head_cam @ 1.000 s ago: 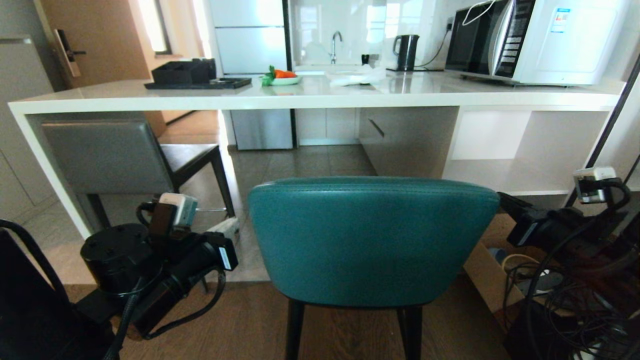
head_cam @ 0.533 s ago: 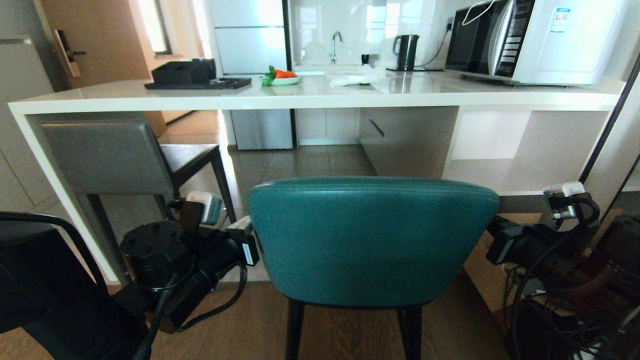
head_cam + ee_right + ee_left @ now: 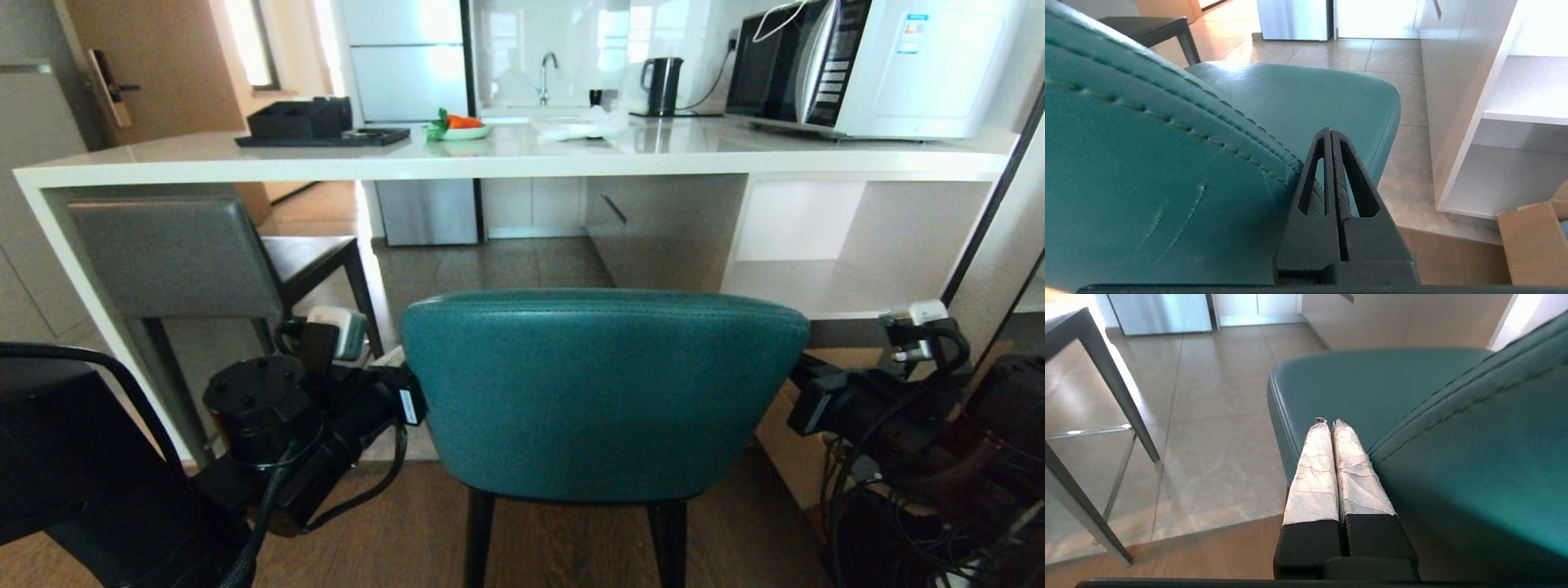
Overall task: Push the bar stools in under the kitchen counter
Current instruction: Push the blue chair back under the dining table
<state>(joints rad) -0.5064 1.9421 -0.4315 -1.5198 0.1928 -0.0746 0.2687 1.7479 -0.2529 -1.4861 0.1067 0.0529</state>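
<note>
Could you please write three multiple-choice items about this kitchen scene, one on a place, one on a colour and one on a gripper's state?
1. Where is the grey stool?
A. under the counter's left end
B. beside the microwave
C. on the counter

2. What colour is the stool between the two arms?
A. red
B. teal
C. white

3. How are the left gripper's fingers?
A. wide open
B. shut together
C. holding a cup

Answers:
1 A: its back sits beneath the kitchen counter by the white end panel.
2 B: the teal stool fills the middle of the head view.
3 B: the left gripper shows its taped fingers pressed together beside the teal seat.
</note>
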